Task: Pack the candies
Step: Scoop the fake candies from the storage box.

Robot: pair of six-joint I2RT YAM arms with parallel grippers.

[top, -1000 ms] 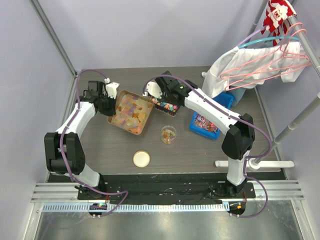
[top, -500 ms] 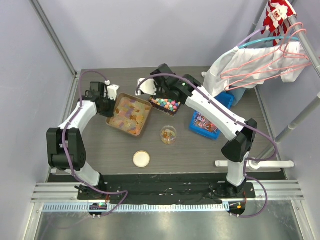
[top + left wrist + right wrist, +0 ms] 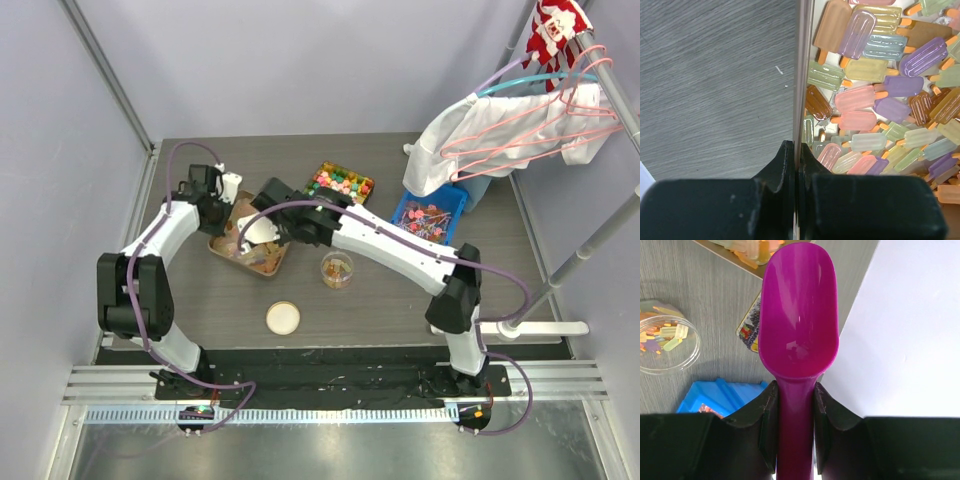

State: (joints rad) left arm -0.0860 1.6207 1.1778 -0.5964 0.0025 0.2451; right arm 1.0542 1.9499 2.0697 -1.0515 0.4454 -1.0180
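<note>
**Robot manipulation test cell in a laboratory.** A dark wood-grain table [image 3: 380,310] is boxed in by plain pale wall panels [image 3: 300,60] set between bare metal frame posts [image 3: 107,70]. The left arm [image 3: 165,225] and the right arm [image 3: 400,245] are bolted side by side to an aluminium rail [image 3: 570,380] at the table's near edge. A white toothed strip [image 3: 340,413] runs in front of the rail, and exposed purple cables [image 3: 188,144] loop along both arms. At the right stands a metal clothes rail [image 3: 615,95] carrying wire hangers [image 3: 560,105] and a white garment [image 3: 450,150].
</note>
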